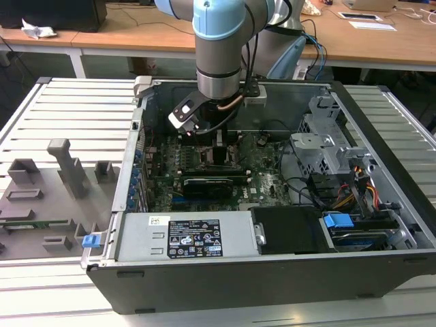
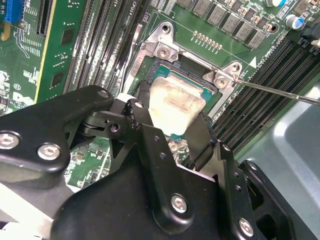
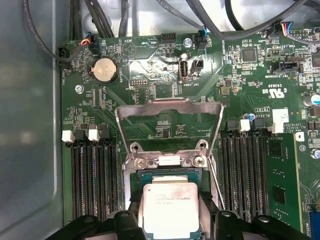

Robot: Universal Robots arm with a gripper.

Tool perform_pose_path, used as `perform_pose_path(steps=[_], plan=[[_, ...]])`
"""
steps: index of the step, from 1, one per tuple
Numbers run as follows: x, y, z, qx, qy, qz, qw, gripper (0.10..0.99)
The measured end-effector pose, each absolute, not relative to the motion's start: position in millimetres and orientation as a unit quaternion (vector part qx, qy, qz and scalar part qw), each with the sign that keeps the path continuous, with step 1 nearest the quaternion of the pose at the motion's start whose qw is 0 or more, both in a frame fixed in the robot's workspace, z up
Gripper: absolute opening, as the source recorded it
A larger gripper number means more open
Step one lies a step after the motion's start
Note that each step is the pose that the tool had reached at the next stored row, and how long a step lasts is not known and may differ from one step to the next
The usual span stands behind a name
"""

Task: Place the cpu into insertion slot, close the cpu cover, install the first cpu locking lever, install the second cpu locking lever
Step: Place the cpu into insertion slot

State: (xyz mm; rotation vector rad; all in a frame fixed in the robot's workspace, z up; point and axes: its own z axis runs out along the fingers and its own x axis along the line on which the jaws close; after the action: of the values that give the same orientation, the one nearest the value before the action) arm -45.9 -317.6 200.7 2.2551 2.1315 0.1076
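The computer case (image 1: 225,272) lies open on the counter (image 1: 68,122), letting the arm (image 1: 218,48) reach in. The cpu cover (image 3: 170,106) stands tilted back, baring the insertion slot (image 3: 134,176), where the end effector (image 3: 170,218) pinches the cpu (image 3: 170,206) by opposite edges.

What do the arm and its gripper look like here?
The arm is a silver-grey tube with light blue joint caps; a brownish cable curls at its wrist. The gripper is matte black, built of angular linked plates fastened with silver socket-head screws.
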Motion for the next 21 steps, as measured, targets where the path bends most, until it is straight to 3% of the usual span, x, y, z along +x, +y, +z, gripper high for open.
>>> perform_pose_path(steps=[1,2,18,19,21], plan=[[-45.9,-317.6,200.7,0.726,0.686,0.035,0.018,0.533],[-45.9,-317.6,200.7,0.726,0.686,0.035,0.018,0.600],[-45.8,-317.6,210.7,0.726,0.686,0.034,0.018,0.600],[-45.6,-317.6,211.7,0.726,0.686,0.034,0.018,0.588],[-45.2,-317.6,213.1,0.726,0.686,0.033,0.018,0.455]])
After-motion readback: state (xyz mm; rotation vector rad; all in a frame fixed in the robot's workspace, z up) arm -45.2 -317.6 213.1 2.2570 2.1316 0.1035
